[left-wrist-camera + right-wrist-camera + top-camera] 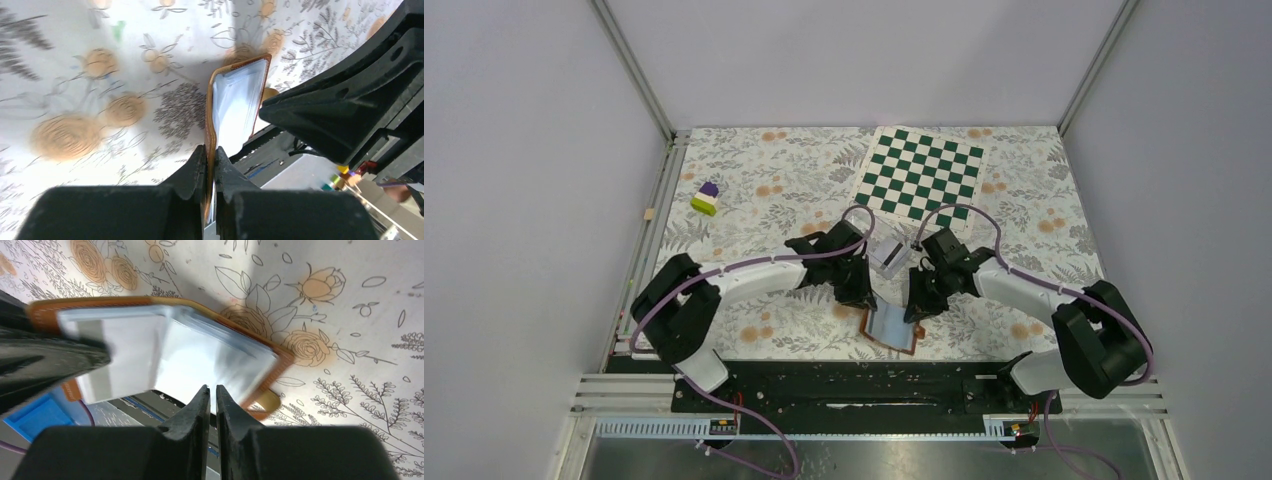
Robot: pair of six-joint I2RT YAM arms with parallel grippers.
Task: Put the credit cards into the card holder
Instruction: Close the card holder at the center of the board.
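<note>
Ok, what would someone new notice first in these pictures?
Both arms meet over the open brown card holder near the table's front edge. The left gripper pinches its leather edge, and the right gripper is closed right at its pale inner pockets. Behind them, the green-and-white checkered mat at the far side stands out against the floral tablecloth.

Fingers point(192, 412) closed, tips at open card holder point(210, 352)
</note>
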